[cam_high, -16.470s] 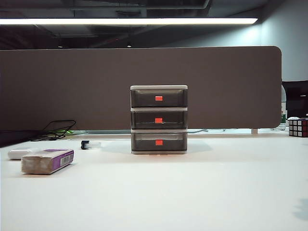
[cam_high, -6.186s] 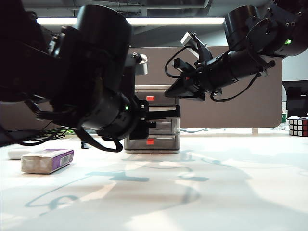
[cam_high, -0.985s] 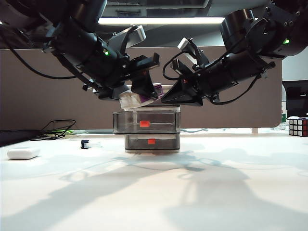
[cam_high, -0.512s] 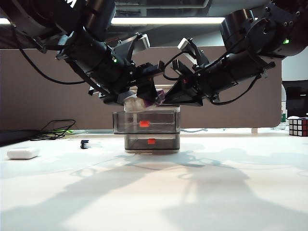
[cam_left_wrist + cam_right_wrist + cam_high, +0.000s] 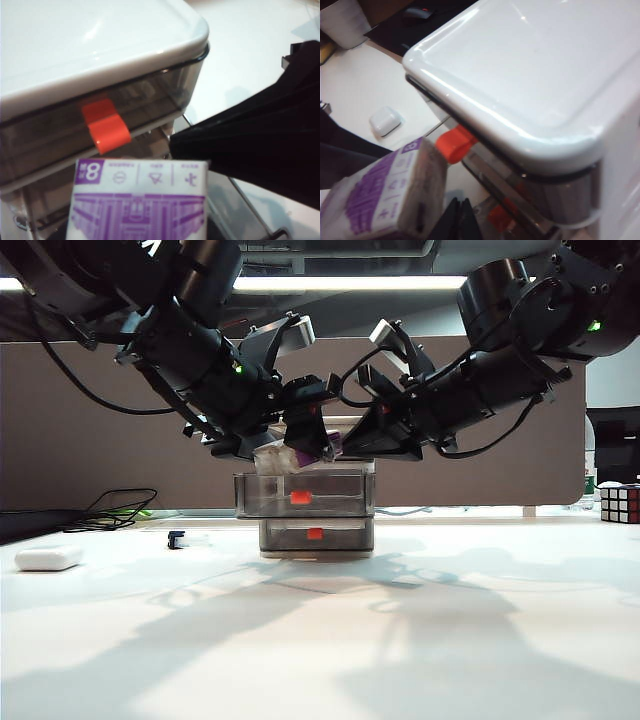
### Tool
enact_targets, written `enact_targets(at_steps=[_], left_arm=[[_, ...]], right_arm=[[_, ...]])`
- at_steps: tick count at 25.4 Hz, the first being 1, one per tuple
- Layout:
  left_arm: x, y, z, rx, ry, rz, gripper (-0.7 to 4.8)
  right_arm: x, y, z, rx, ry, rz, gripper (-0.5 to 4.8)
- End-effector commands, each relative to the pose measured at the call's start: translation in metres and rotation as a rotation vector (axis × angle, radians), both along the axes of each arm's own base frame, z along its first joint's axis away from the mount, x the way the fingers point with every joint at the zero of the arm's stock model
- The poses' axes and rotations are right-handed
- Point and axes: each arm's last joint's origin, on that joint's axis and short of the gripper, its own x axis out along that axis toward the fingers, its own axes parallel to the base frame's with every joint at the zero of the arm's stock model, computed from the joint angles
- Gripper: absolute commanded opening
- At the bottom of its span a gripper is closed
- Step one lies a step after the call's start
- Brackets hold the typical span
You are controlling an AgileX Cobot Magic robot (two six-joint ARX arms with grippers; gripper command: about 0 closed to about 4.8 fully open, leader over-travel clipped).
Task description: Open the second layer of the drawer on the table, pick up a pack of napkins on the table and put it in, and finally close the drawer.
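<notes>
In the exterior view the left hand (image 5: 300, 440) hangs over the pulled-out second layer (image 5: 305, 494) of the drawer (image 5: 316, 530) with the pack of napkins (image 5: 285, 455) under it, so I judge the placing step is in hand; the right hand (image 5: 365, 440) rests at the cabinet top, and its jaws are closed. The left wrist view adds the purple end of the pack (image 5: 137, 200) just above the open tier, and the right hand's black fingers, but whether it is gripped I cannot tell. The right wrist view shows a small white case (image 5: 385, 121) on the worktop (image 5: 360, 90) and the pack (image 5: 385, 197) tilted beside the cabinet; next the pack must drop in.
</notes>
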Motion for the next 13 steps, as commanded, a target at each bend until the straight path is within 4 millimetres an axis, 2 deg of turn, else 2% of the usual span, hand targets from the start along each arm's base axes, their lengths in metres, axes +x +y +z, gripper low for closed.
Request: enact_targets(at_steps=[1,10,13], left_arm=[[0.0003,-0.0006,0.0031,0.009,-0.027,-0.007,2.56],[0.0008,-0.0005,0.0038,0.009,-0.038,-0.001,2.56],[0.0010,-0.0007,0.0044,0.023,-0.056,-0.011,3.25]], right_arm=[[0.0013,-0.0015,0.0041,0.000,-0.023,-0.025,-0.05],[0.0030,-0.0049,0.0053,0.006,-0.033,-0.030,-0.05],[0.0029,-0.0046,0.0056,0.009,-0.036,-0.027,-0.05]])
